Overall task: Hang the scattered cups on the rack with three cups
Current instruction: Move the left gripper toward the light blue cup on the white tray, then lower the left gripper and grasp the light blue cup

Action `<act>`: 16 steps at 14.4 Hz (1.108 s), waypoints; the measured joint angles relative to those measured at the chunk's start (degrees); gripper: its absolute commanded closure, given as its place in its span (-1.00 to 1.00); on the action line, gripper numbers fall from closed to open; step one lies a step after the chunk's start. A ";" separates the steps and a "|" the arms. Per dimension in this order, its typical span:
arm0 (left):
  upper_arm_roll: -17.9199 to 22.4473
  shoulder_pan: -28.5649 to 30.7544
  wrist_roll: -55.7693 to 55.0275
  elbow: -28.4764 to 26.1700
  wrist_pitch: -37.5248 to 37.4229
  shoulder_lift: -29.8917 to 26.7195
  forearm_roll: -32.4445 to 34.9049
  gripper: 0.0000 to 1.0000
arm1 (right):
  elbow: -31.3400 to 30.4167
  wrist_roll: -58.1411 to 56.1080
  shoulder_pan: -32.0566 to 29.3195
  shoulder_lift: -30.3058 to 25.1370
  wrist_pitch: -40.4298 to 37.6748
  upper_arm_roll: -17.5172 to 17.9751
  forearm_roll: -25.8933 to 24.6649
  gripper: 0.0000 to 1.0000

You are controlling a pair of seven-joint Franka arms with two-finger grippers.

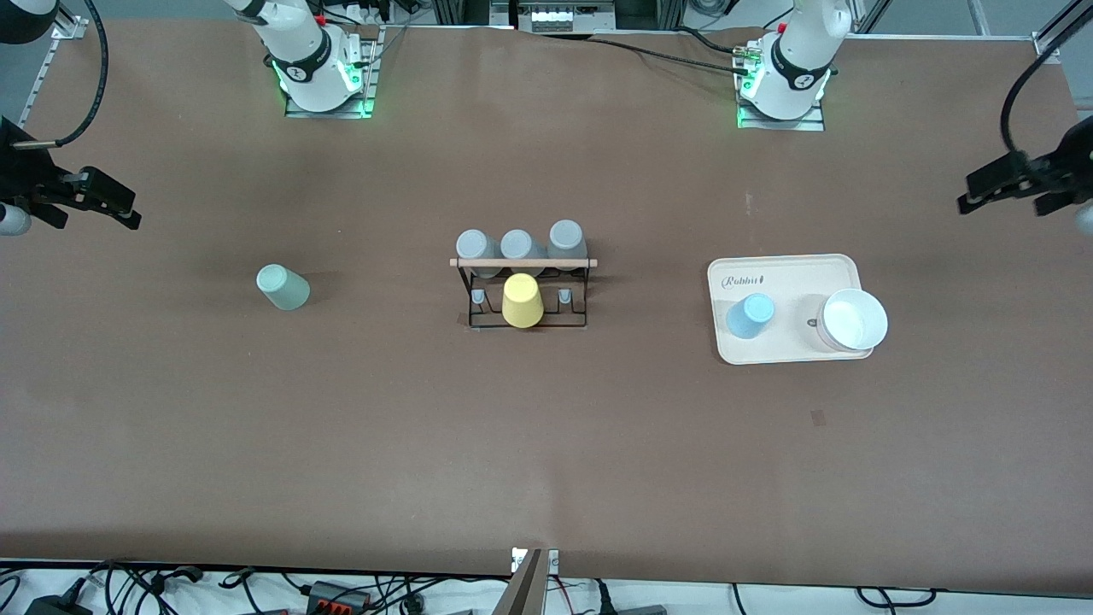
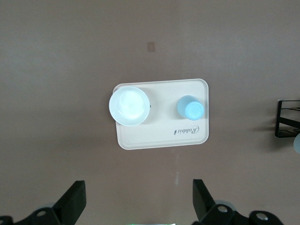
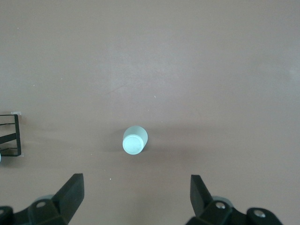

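From the front, the rack (image 1: 523, 290) stands mid-bench, three grey cups (image 1: 517, 246) on its farther pegs and a yellow cup (image 1: 522, 301) on its nearer side. The mint cup (image 1: 283, 287) lies toward the right arm's end; the blue cup (image 1: 751, 315) sits on the cream tray (image 1: 794, 272) beside a white bowl (image 1: 854, 320). The left wrist view shows the left tool (image 2: 138, 204) spread wide and empty, high over the tray. The right wrist view shows the right tool (image 3: 137, 201) likewise wide and empty, over the mint cup (image 3: 134, 140).
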 measured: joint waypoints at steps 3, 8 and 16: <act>-0.32 -0.45 -0.31 -0.06 -0.21 3.36 -1.28 -1.00 | 0.00 0.00 0.17 0.04 -0.14 0.23 0.00 -1.00; -2.95 -2.47 -7.38 -1.92 4.62 10.90 -1.63 -1.00 | -0.01 0.00 0.18 0.45 -0.39 0.27 0.00 -1.00; -5.77 -5.62 -18.79 -22.56 33.41 12.33 -1.64 -1.00 | -0.01 -0.01 0.22 0.46 -2.66 0.32 0.00 -1.00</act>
